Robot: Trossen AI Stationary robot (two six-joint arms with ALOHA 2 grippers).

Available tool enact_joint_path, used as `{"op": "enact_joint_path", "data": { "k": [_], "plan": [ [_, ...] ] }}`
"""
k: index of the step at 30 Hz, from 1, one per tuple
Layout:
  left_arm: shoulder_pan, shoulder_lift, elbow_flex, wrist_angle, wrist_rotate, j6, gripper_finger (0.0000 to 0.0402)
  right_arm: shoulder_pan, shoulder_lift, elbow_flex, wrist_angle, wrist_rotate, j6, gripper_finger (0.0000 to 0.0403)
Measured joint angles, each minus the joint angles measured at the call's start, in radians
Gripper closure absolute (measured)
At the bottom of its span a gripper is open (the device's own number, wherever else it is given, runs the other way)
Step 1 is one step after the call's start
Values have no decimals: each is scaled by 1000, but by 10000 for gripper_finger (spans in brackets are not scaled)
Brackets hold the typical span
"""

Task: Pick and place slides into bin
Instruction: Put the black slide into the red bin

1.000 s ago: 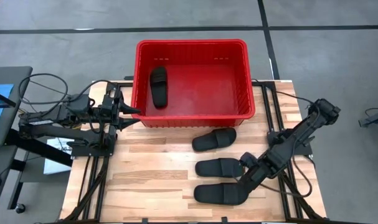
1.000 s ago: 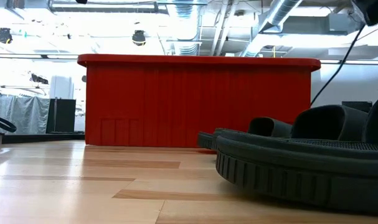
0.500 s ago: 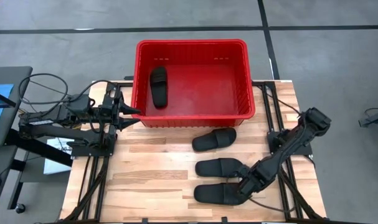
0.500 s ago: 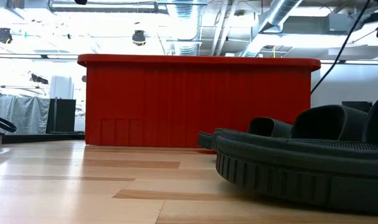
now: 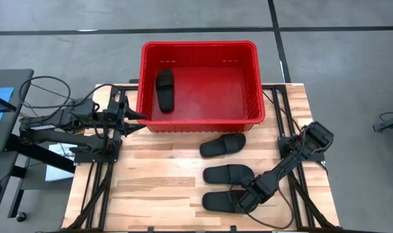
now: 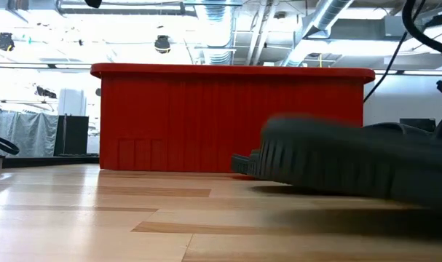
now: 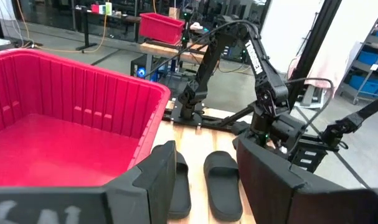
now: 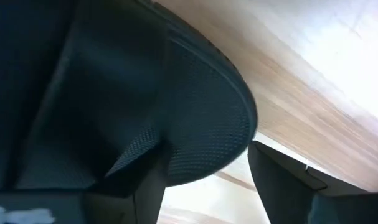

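Red bin at top centre with one slide inside, three slides lower centre on table, right gripper fingers spread around nearest slide's end, left gripper open, empty beside bin, low view, blurred slide before bin, right wrist view, slide sole between fingers.

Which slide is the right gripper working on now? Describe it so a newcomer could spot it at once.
Start at the red bin at the table's far end. Three black slides lie in a row on the wood in front of it, and the one meant is the slide farthest from the bin, nearest the table's front edge. Only this one has the right gripper at its end.
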Motion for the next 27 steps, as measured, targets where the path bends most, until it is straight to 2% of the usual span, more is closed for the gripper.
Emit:
{"op": "enact_joint_path", "data": {
  "k": [5,11,12,19,27],
  "plan": [
    [0,0,0,2,0,-3,242,-10,28,3,3,-3,-26,232],
    [0,0,0,2,0,-3,242,-27,22,0,-19,26,-67,373],
    [0,0,0,2,0,-3,242,-31,22,-1,-20,28,-77,385],
    [0,0,0,3,-1,-4,242,-31,24,17,-55,32,-105,398],
    [0,0,0,4,-1,-5,242,0,-12,73,-141,99,-99,402]
  ]
}}
